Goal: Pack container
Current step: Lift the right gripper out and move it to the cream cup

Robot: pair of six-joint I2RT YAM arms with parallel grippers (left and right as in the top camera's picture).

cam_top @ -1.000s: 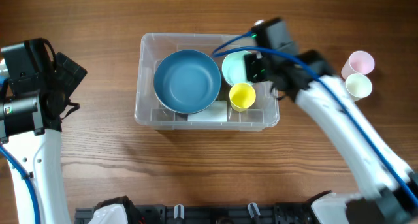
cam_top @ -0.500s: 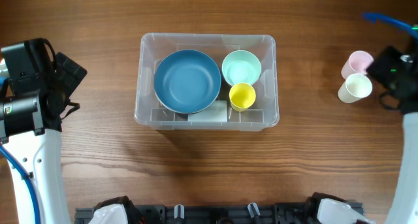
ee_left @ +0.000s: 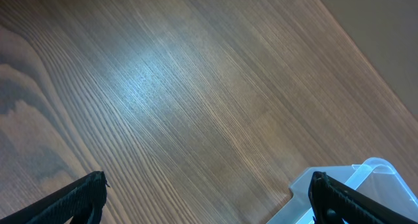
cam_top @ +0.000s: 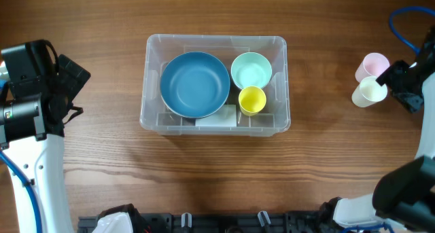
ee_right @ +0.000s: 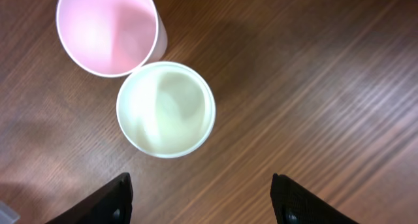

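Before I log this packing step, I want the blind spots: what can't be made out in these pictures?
- White label: overhead, partly under the blue bowl; print too small.
- Container: left wrist, only one corner, cut off by the frame's edge.
- Right arm: overhead, partly cut off by the right edge.

We get bright, even light from above; soft glare patch on wooden table point(ee_left: 147, 77) in left wrist view. Cream cup point(ee_right: 166, 110) sharp w/ faint shadows alongside.
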